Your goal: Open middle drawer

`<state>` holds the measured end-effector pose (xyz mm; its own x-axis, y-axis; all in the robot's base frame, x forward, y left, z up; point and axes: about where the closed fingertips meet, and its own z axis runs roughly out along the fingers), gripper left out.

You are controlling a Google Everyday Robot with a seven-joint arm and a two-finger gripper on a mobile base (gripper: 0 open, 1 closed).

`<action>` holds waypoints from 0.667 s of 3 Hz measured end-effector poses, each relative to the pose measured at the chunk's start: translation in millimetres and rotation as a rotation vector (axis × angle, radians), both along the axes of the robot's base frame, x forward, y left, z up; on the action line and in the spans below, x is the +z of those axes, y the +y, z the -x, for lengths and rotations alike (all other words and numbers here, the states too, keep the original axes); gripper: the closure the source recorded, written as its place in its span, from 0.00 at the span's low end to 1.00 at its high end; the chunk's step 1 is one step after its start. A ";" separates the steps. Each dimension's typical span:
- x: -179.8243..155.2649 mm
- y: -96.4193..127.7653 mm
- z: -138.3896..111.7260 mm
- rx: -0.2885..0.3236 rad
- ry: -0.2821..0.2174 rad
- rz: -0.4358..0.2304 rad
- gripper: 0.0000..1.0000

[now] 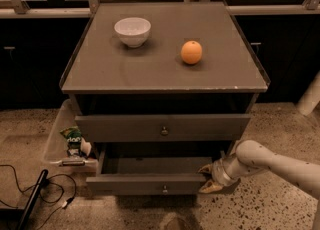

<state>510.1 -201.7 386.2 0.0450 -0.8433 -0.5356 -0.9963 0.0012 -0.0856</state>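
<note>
1. Middle drawer [130, 184]: second front down beneath the bench [150, 69], drawn forward with its inside floor showing. Judged largely open.
2. Tool [206, 178]: low beneath the bench's right front corner, at that drawer front's right end. Fingers stood partly closed, gripping nothing; contact not discernible.
3. Judged reason: the knob [165, 189] was small, so the front's end gave an easier pulling edge.
4. Bowl [132, 30] and orange [191, 52] sat on the bench.

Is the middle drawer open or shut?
Open: the middle drawer sticks out, its inside showing. The gripper is at its right end.
</note>
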 end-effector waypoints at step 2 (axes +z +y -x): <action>6.2 -3.9 10.2 0.003 -0.017 0.000 0.86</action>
<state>499.9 -205.6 392.5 0.0569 -0.8431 -0.5347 -0.9947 -0.0021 -0.1026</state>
